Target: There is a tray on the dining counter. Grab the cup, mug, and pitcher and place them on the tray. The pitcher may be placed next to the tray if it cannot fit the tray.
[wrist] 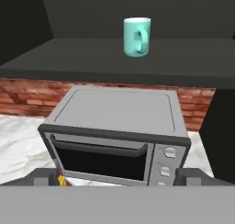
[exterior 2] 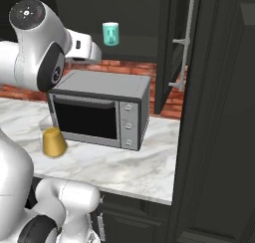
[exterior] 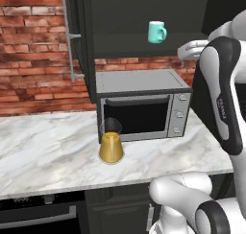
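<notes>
Claw (wrist: 117,176) wide open, empty. Mug (wrist: 137,37) upper centre, on shelf; approach level, grab body, avoid handle.

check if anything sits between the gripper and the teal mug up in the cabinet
Nothing visible blocks it. The mug stands alone on the dark cabinet shelf, upright, with bare shelf in front of it. The open gripper faces it from above the toaster oven, which sits lower on the counter, below the line to the mug.
</notes>
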{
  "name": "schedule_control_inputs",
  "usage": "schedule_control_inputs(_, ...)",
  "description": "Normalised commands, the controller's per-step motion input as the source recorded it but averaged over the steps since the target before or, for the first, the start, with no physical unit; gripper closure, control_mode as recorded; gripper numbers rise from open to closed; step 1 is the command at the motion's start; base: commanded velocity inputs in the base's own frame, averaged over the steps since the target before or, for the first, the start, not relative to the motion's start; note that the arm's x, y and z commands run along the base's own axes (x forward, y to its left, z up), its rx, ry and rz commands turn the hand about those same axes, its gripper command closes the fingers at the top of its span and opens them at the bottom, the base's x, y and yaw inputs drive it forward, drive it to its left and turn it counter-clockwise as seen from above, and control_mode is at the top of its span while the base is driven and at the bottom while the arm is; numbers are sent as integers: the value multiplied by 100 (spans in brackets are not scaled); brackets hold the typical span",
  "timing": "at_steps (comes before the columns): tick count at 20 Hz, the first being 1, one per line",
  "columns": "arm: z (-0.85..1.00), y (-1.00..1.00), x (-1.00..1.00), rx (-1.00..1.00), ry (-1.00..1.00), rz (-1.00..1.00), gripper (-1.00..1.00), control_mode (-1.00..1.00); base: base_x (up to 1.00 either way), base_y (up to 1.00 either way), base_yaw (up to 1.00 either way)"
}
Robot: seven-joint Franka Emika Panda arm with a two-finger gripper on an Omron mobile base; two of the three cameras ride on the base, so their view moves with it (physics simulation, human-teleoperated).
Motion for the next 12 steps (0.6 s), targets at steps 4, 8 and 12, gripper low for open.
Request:
schedule_control_inputs(4,18,-4,36,3,0,0,-100,-100,0,0,0)
schedule_control_inputs(8,5,-3,36,1,0,0,-100,-100,0,0,0)
schedule_control_inputs(12,0,-4,36,0,0,1,-100,-100,0,0,0)
